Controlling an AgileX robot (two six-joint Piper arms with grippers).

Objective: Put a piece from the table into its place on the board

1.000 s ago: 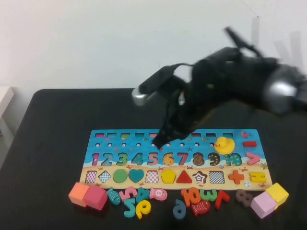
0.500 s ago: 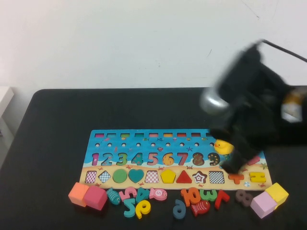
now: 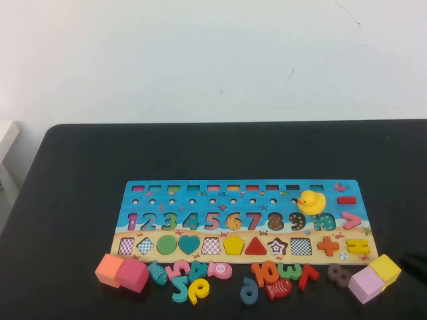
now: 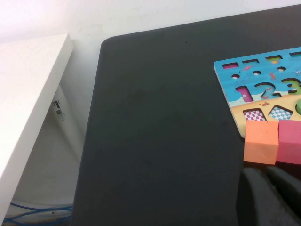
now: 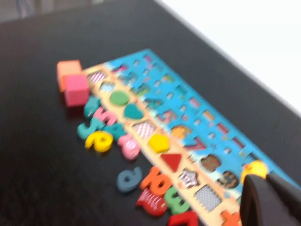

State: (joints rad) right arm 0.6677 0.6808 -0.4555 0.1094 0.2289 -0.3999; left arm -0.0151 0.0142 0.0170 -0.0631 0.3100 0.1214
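The yellow pentagon [image 3: 233,245] lies flat in its slot on the sandy strip of the board [image 3: 280,199], between a checkered slot and the red triangle. It also shows in the right wrist view [image 5: 159,142]. The board lies on the black table [image 3: 80,173]. Only the tip of my right gripper shows in the high view. My right gripper [image 5: 267,180] is shut and empty, raised near the board's right end by the duck. My left gripper [image 4: 268,173] is shut and empty, raised over the table just near of the orange cube [image 4: 261,141].
A yellow rubber duck [image 3: 311,201] sits on the board near the 9. Orange and pink cubes [image 3: 122,271] and yellow and lilac cubes [image 3: 375,277] flank several loose number pieces [image 3: 190,280] along the board's near edge. A white shelf [image 4: 28,94] stands left of the table.
The right arm swept from above the board's middle to the right and almost out of the high view. The pentagon stayed in its slot.
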